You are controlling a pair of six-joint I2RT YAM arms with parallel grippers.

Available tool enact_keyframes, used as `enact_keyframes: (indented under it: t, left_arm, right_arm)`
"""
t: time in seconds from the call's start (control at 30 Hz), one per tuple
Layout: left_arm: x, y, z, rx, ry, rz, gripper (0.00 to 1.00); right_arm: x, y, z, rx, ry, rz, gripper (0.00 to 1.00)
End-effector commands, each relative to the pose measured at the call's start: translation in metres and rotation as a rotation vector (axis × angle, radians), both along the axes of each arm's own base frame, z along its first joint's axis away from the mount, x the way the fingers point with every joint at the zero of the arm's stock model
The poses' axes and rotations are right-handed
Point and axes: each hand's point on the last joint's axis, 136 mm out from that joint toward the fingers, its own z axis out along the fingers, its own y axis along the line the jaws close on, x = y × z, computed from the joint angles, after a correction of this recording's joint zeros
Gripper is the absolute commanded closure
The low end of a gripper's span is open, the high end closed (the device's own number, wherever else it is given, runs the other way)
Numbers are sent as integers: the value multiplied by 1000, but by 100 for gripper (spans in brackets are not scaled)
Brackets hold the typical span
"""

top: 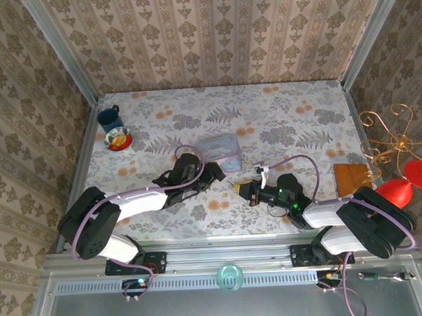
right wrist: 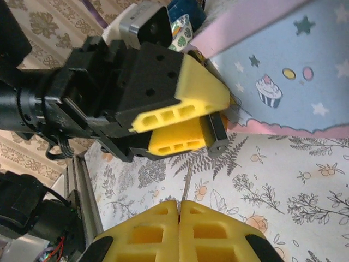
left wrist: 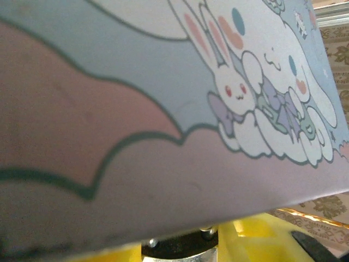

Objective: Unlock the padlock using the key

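In the right wrist view my left gripper (right wrist: pixel 182 123) has its yellow pads closed on the padlock (right wrist: pixel 217 135), a small black block sticking out to their right. My right gripper (right wrist: pixel 180 203) is shut on the key (right wrist: pixel 187 180). The key's thin grey blade points up toward the padlock and stops a little short of it. In the left wrist view the padlock's black body (left wrist: pixel 180 246) and two silvery shackle stubs sit between yellow fingers (left wrist: pixel 245 237), under the tin. From above, the left gripper (top: pixel 215 173) and the right gripper (top: pixel 243 189) meet near mid-table.
A pale blue and lilac cartoon tin (top: pixel 220 152) lies just behind the grippers, close over the left wrist camera (left wrist: pixel 163 109). A blue mug (top: pixel 109 118) and a small dish (top: pixel 119 139) stand far left. A brown board (top: pixel 352 176), a red object (top: pixel 401 186) and a gold wire stand (top: pixel 392 132) sit right.
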Motion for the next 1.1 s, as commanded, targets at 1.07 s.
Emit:
enact_keyframes:
  t: [1.07]
  left_arm:
    - [1,-5,54,-191,-46,12,87]
  right_arm:
    - [18,12,29,96,-104,-16,100]
